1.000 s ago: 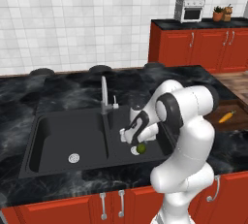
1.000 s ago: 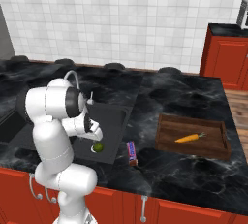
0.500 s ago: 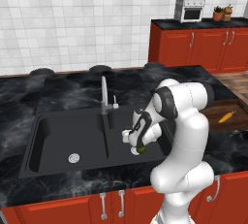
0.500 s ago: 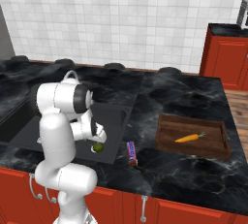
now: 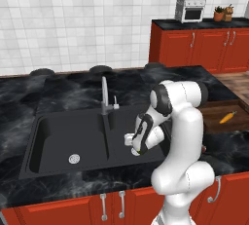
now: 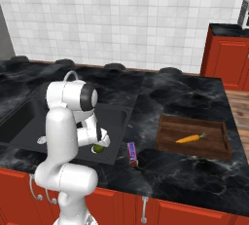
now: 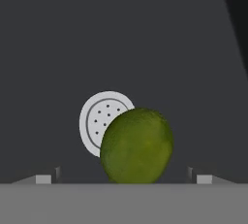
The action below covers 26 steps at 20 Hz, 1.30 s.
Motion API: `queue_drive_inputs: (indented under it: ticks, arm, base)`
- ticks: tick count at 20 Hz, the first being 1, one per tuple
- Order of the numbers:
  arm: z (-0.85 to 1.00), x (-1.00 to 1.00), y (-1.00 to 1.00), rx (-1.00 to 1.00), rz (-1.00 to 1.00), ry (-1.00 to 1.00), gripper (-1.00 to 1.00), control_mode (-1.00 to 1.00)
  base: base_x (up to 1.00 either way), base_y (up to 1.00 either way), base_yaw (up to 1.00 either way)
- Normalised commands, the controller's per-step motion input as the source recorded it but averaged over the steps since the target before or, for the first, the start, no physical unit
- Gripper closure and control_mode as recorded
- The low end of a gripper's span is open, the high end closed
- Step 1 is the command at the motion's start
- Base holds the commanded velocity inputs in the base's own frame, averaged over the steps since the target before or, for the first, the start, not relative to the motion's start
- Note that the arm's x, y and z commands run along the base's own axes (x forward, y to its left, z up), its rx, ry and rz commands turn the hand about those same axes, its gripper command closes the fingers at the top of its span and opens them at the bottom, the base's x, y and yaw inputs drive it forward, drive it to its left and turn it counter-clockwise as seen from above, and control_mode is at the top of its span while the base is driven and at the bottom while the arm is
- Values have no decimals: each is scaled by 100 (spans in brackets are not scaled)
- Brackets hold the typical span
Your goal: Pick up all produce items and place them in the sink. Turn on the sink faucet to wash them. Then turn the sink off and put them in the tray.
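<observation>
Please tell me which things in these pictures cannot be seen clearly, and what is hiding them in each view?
- Gripper, hand view: the finger tips barely rise at the bottom, with the lime between them; contact cannot be judged.
- Round silver drain, hand view: the lime covers part of it.
- Lime, right base view: the arm overlaps it.
- Packet, right base view: too small to read.
- Faucet lever, left base view: too small to tell its position.

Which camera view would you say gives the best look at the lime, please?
The hand view: the lime sits large and mostly unobstructed on the basin floor, overlapping the drain, between the open fingers. The right base view shows a small green patch beside the arm. In the left base view the arm covers it.
</observation>
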Motion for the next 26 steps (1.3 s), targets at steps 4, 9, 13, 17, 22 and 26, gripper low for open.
queue_drive_inputs:
  ticks: [4,9,13,17,22,26]
  arm:
    - [-8,2,0,0,0,0,-100,-100]
    - [-5,2,-2,0,-1,0,-100,-100]
    - [-11,0,-3,0,-3,0,-100,-100]
    - [-16,0,-2,0,-2,0,-100,-100]
    - [-18,0,0,0,-2,0,-100,-100]
    - [-22,0,0,0,-1,0,-100,-100]
  base:
    - [0,0,0]
    - [0,0,0]
    - [0,0,0]
    - [0,0,0]
    - [0,0,0]
    - [0,0,0]
